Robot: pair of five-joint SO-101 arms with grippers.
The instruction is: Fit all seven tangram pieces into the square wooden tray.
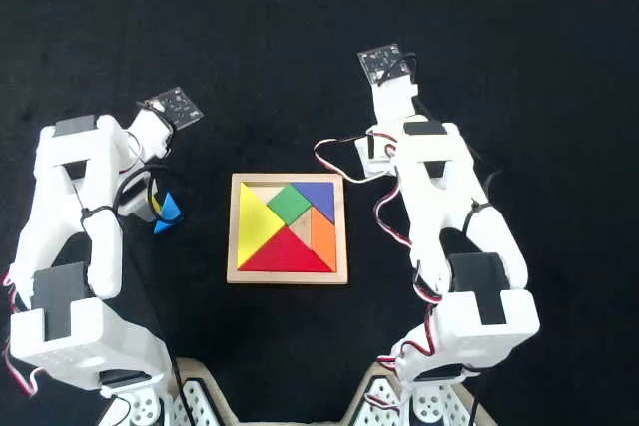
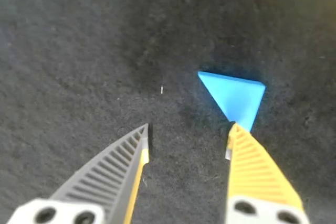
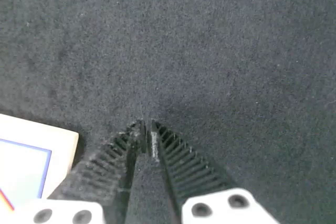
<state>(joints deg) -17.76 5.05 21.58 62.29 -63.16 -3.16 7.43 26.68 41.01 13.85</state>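
Note:
The square wooden tray point(image 1: 236, 230) lies mid-table with yellow, red, green, dark blue and orange pieces in it; a small bare wooden patch shows near its centre. A light blue triangle point(image 1: 168, 212) lies on the black cloth left of the tray. In the left wrist view my left gripper point(image 2: 187, 129) stands open just above the cloth, its yellow fingertip point(image 2: 237, 132) touching the point of the blue triangle point(image 2: 233, 95). My right gripper point(image 3: 146, 127) is shut on nothing over bare cloth, right of the tray, whose corner point(image 3: 52, 140) is beside it.
Black cloth covers the whole table. The left arm point(image 1: 75, 216) bends over the area left of the tray, the right arm point(image 1: 439, 207) stands to its right. Cables hang off both arms.

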